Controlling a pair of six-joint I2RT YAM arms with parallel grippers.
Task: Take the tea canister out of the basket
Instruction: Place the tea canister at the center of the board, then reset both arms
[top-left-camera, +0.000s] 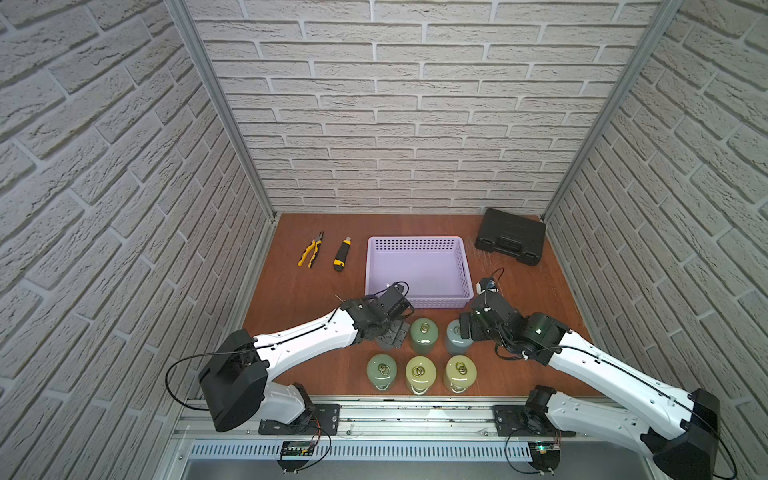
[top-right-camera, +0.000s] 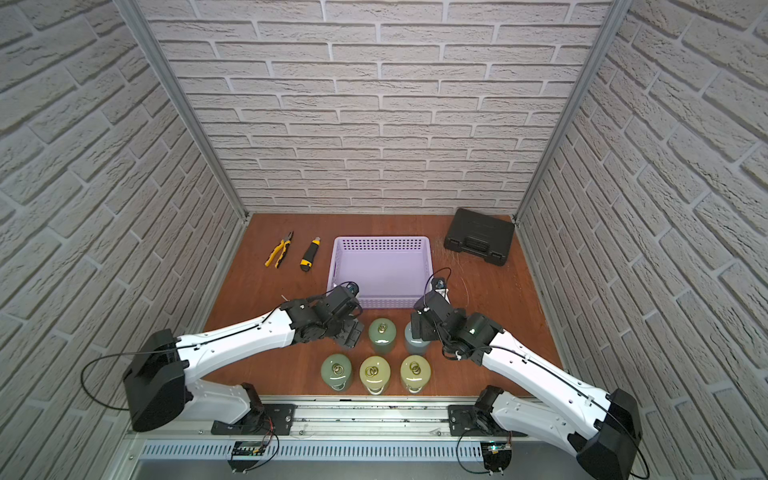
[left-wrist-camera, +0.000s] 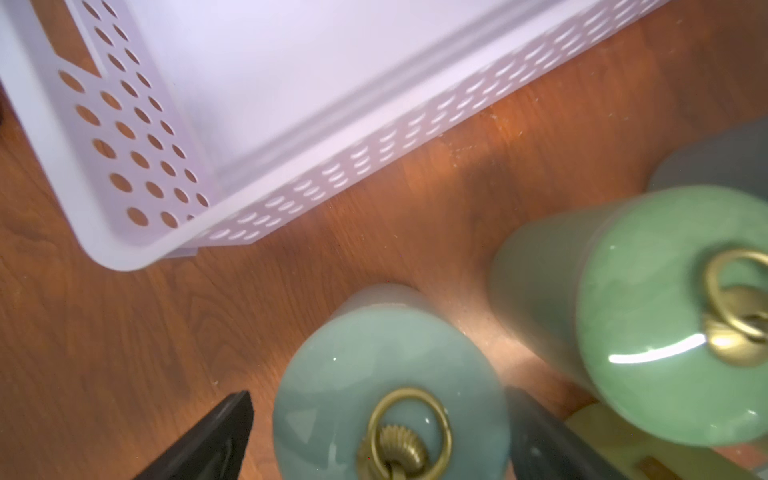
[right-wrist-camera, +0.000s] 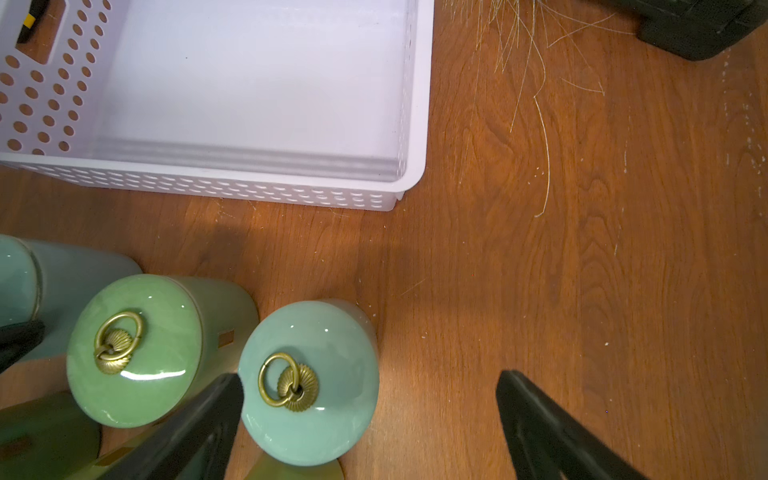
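The lavender basket (top-left-camera: 415, 240) (top-right-camera: 382, 240) stands with nothing in it mid-table. In the left wrist view a teal tea canister (left-wrist-camera: 374, 357) with a brass ring stands on the wood outside the basket wall (left-wrist-camera: 124, 124). My left gripper (left-wrist-camera: 380, 399) is open around it, and a gap shows beside one finger (left-wrist-camera: 212, 436). In both top views the left gripper (top-left-camera: 392, 334) hides this canister. My right gripper (right-wrist-camera: 370, 380) is open over bare wood, with a pale teal canister (right-wrist-camera: 309, 382) by one finger (right-wrist-camera: 199, 432).
Other canisters stand in two rows before the basket: green (top-left-camera: 424, 334), grey-blue (top-left-camera: 455, 338), and a front row (top-left-camera: 381, 370) (top-left-camera: 420, 372) (top-left-camera: 460, 370). Pliers (top-left-camera: 311, 249) and a utility knife (top-left-camera: 341, 254) lie at the back left. A black case (top-left-camera: 510, 236) sits at the back right.
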